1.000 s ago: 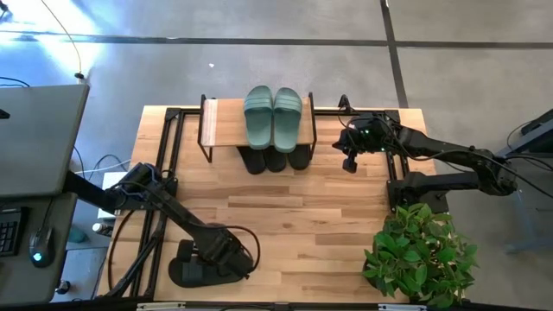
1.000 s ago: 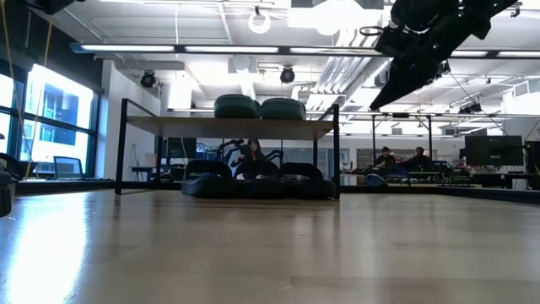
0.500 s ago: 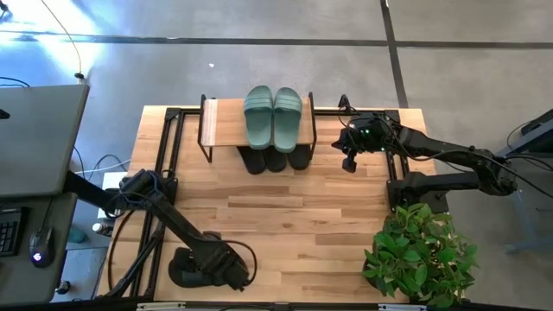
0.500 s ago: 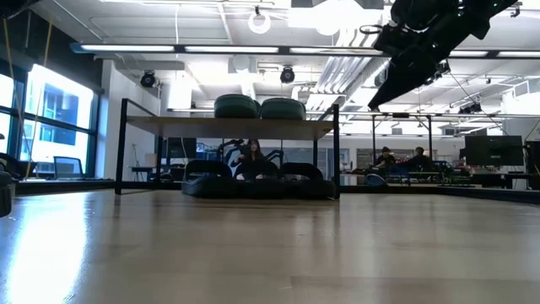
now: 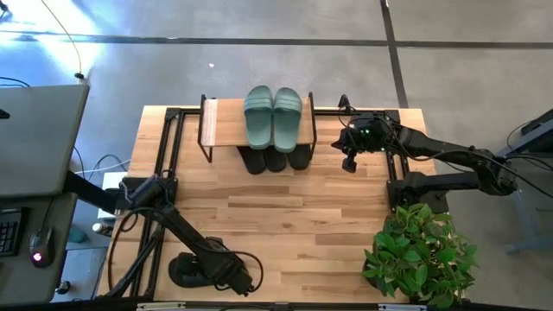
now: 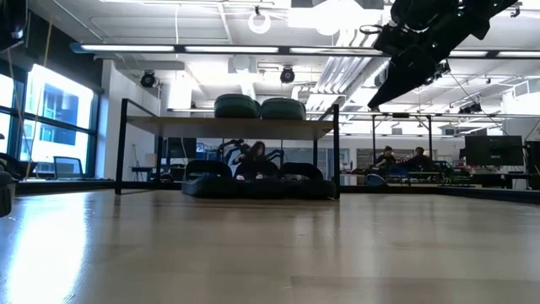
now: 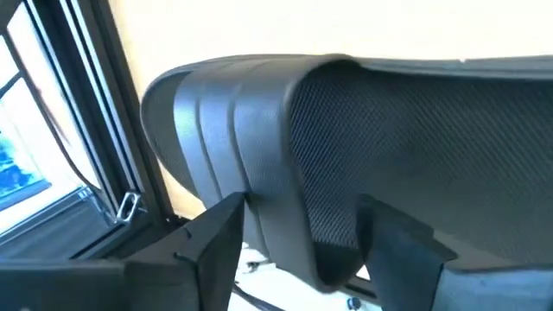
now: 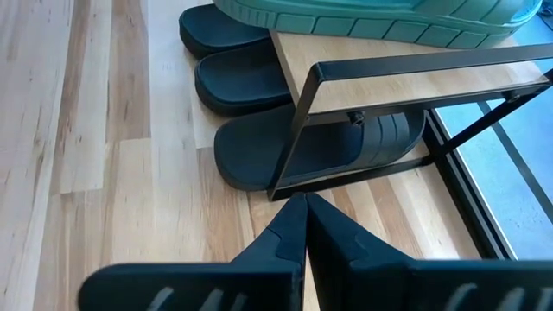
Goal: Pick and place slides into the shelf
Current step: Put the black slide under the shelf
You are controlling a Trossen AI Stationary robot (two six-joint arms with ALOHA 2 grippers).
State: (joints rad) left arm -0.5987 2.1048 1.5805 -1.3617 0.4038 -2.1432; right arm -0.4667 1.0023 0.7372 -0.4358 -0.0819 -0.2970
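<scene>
Wood table (image 5: 328, 216): left gripper (image 7: 302, 250) jaws wide around black slide (image 7: 363, 130); right gripper (image 8: 304, 226) jaws pressed together by shelf (image 8: 389, 82)

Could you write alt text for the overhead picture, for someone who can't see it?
Seen from above, a small wooden shelf at the table's far edge carries a green pair of slides, with three black slides tucked underneath. The left claw hovers, open, over a last black slide at the near edge. The right claw waits, shut, beside the shelf.
</scene>
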